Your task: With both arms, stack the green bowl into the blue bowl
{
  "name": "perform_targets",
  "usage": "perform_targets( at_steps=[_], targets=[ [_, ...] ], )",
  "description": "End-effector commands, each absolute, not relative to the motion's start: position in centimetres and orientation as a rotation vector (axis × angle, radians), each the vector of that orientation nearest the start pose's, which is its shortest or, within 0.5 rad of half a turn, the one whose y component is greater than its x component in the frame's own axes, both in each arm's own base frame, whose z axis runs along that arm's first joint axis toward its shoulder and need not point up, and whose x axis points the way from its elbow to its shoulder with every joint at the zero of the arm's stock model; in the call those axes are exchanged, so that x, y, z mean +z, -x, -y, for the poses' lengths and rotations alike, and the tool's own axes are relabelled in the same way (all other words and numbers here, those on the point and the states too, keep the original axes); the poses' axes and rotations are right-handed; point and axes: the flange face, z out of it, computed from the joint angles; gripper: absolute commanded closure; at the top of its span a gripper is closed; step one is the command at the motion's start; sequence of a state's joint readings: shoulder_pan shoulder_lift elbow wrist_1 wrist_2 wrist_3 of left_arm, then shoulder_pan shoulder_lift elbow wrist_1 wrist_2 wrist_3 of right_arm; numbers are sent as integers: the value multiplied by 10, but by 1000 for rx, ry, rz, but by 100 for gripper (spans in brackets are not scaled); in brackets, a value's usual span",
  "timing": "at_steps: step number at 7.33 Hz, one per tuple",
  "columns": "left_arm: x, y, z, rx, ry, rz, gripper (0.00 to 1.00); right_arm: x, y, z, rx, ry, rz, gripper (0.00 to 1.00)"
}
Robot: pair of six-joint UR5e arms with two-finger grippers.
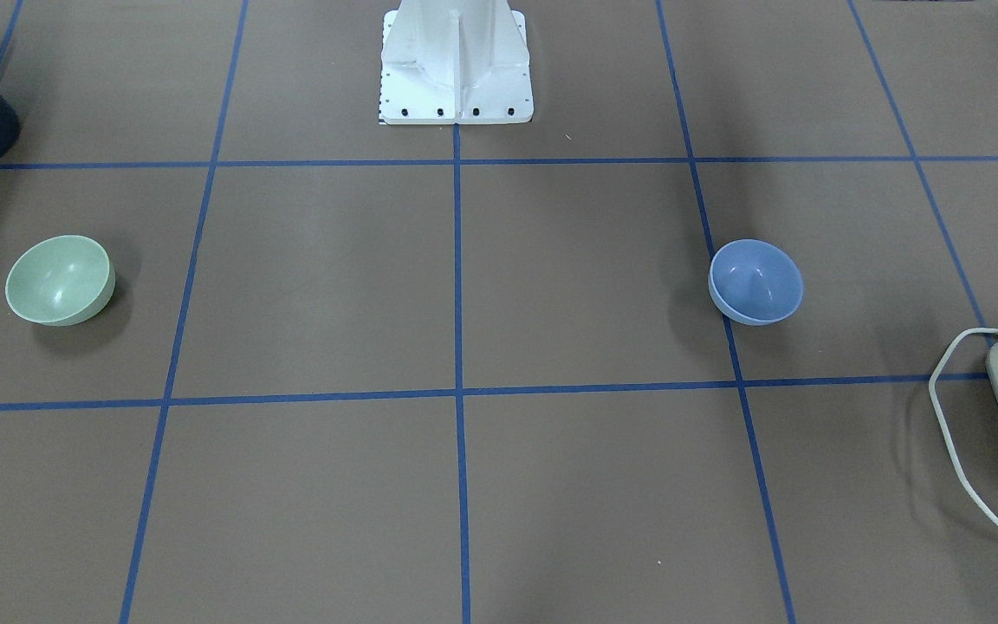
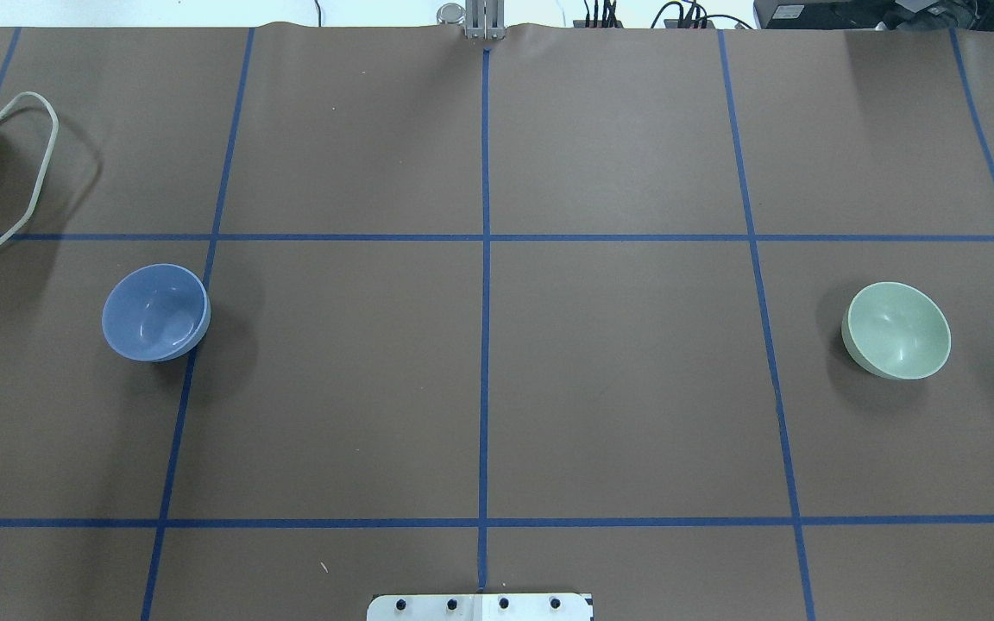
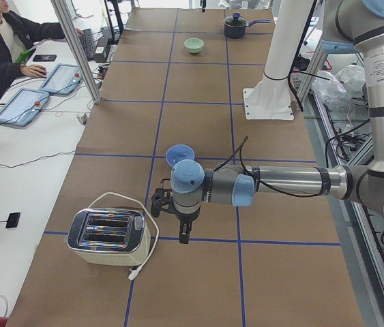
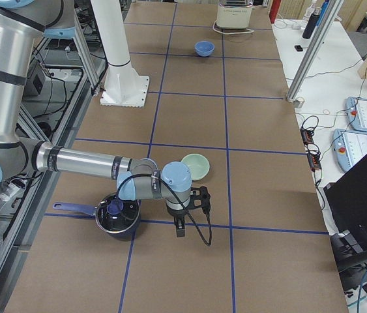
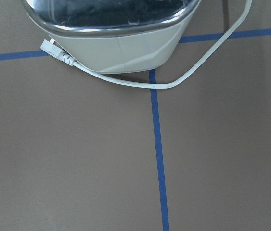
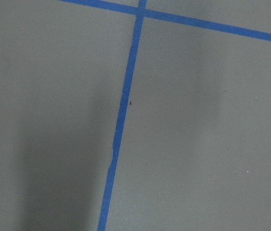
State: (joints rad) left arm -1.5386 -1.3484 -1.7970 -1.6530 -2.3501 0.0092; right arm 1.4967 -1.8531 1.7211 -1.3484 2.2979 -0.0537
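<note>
The pale green bowl (image 1: 59, 280) stands upright on the brown table, on the robot's right side (image 2: 896, 330). The periwinkle-blue bowl (image 1: 756, 282) stands upright on the robot's left side (image 2: 155, 311). The two bowls are far apart and both are empty. My left gripper (image 3: 184, 237) points down above the table between the blue bowl (image 3: 179, 154) and the toaster; I cannot tell if it is open or shut. My right gripper (image 4: 180, 230) points down just in front of the green bowl (image 4: 196, 166); I cannot tell its state either. Neither wrist view shows fingers.
A cream toaster (image 3: 106, 235) with a loose white cord lies at the table's left end and fills the top of the left wrist view (image 5: 111, 33). A dark pot (image 4: 118, 215) stands by the right arm. The white pedestal (image 1: 456, 61) stands mid-table.
</note>
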Motion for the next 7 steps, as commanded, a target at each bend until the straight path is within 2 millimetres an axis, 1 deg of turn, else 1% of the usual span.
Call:
perform_targets(
  at_steps=[1,4,5,6,7],
  targets=[
    [636,50,406,74,-75,-781,1,687,-39,380,-156,-79,728,0],
    [635,50,408,76,-79,-780,1,687,-37,380,-158,-78,737,0],
    [627,49,413,73,-95,-789,1,686,-38,380,-154,-80,739,0],
    [611,49,419,92,-141,-788,1,681,-37,383,-161,-110,750,0],
    [599,49,423,113,-190,-789,1,661,-35,393,-198,-223,761,0]
  ],
)
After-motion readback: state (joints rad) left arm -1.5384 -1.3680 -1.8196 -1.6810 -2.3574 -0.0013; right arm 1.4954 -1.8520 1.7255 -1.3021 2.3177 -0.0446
